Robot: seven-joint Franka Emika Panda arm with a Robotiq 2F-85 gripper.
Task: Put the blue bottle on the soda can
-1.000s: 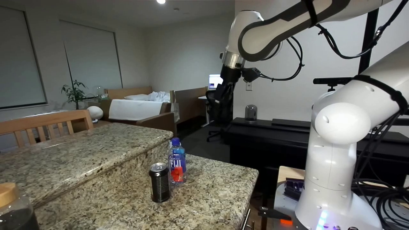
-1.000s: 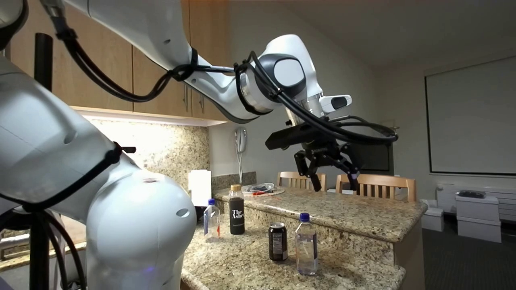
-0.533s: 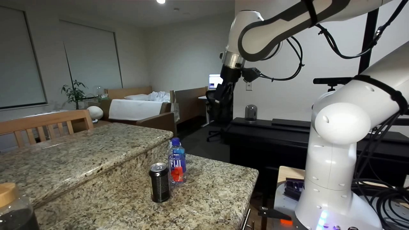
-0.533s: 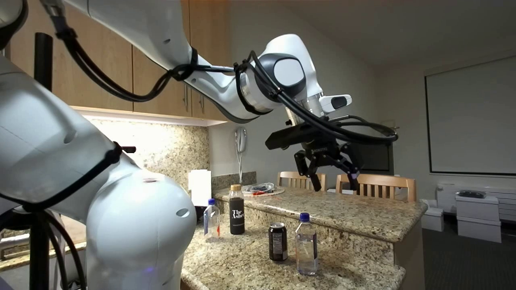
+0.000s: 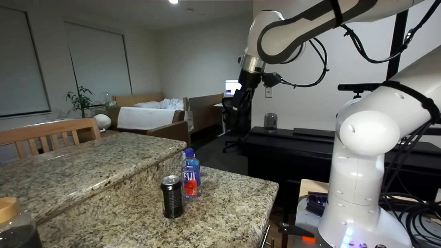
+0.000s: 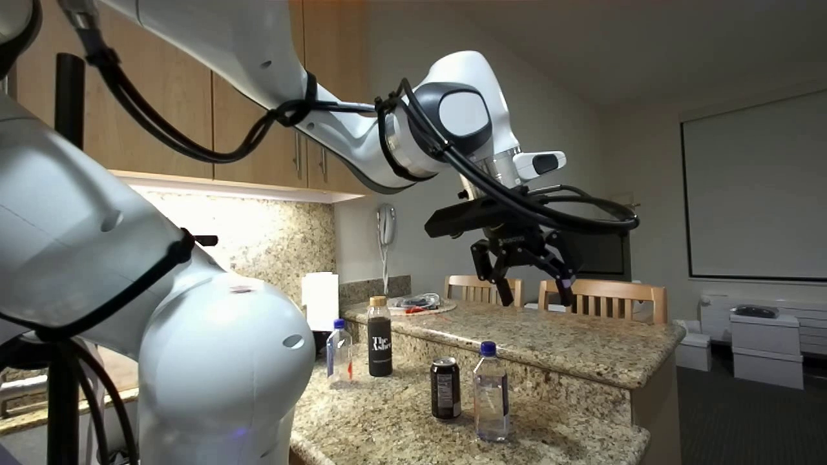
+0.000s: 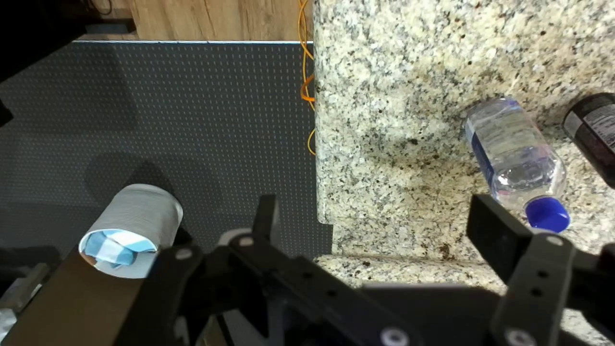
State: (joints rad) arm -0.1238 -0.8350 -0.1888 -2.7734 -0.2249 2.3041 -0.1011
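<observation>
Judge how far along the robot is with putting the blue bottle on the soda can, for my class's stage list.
Done: nothing of the stacking shows; the blue bottle nearest the soda can stands upright on the counter, apart from the can. In hand: nothing; the gripper hangs open, raised clear of both. Left: the whole job, likely grasping the bottle, lifting it and setting it on the can.

White arm (image 6: 252,51) with rounded housings (image 5: 370,132), grey-rimmed oval joint cap (image 6: 464,113), black cables (image 6: 481,180) bound with black straps (image 5: 336,13), silvery wrist collar (image 5: 252,63), matt black hand (image 6: 536,295) with blocky fingers (image 7: 497,235), small pale lettering (image 6: 513,239), round metallic screw heads (image 7: 394,336), bluish light (image 5: 348,237) on the base (image 5: 373,225).
</observation>
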